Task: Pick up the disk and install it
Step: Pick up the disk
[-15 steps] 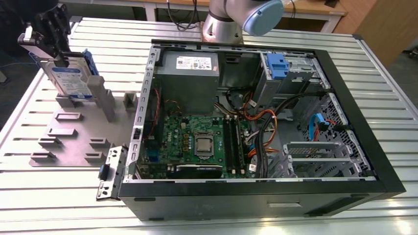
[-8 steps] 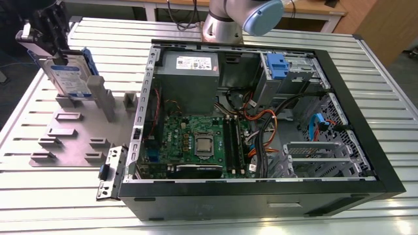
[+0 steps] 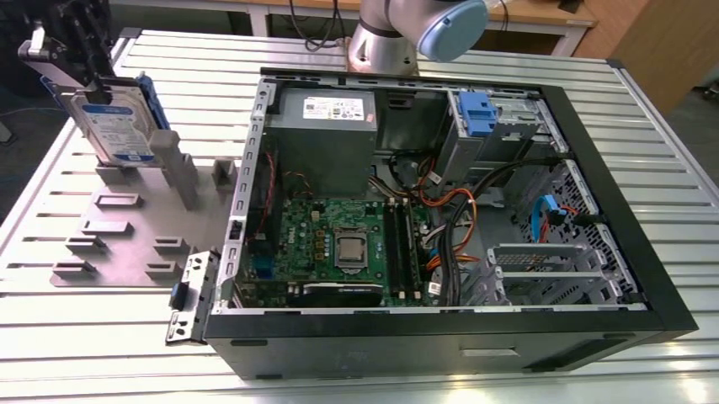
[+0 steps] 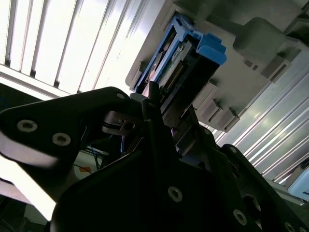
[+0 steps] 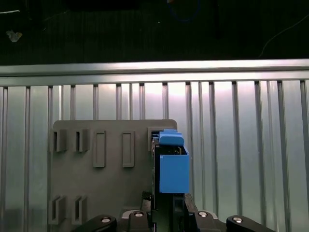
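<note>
Currently one claw point(image 3: 96, 84) clamps one upright disk point(image 3: 116, 126) near one open computer point(image 3: 450, 335).

Nothing printed is legible from here: neither the white-and-blue label point(image 3: 114, 132) on the flat silver hard drive point(image 3: 103, 118) beside the black computer case point(image 3: 393, 355), nor the white sticker point(image 3: 333, 108) on the grey metal box point(image 3: 323, 143) inside it.

The arm point(image 3: 382, 46) is a shiny grey tube with a round light-blue cap point(image 3: 452, 23), at 12 o'clock in the exterior view. The gripper point(image 4: 153, 96) is black with small silver screws point(image 4: 175, 194).
</note>
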Controlling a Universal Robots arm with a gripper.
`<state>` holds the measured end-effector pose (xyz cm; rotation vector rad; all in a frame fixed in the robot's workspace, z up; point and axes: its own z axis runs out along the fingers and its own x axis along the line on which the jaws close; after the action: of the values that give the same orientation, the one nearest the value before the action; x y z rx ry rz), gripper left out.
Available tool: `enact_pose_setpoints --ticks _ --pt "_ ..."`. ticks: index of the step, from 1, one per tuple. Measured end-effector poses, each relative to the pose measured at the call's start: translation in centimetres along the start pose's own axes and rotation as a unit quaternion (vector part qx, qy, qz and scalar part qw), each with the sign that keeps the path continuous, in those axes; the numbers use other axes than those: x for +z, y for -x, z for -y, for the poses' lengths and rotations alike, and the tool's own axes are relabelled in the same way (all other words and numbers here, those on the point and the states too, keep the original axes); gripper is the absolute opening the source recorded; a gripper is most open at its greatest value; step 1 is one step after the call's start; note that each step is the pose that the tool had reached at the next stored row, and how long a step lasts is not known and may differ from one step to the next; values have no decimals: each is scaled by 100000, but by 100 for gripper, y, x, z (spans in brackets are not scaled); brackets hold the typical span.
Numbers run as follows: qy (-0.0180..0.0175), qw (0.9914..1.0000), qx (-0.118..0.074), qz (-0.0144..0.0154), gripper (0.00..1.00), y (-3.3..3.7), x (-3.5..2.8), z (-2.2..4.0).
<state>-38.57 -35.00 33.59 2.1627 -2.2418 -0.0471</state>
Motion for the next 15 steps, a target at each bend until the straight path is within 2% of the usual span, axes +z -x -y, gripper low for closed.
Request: enact_pose_setpoints --ticks 6,15 --pt "19 100000 -2 -12 35 0 -8 0" --pt "13 100000 -4 -8 35 0 -121 -5"
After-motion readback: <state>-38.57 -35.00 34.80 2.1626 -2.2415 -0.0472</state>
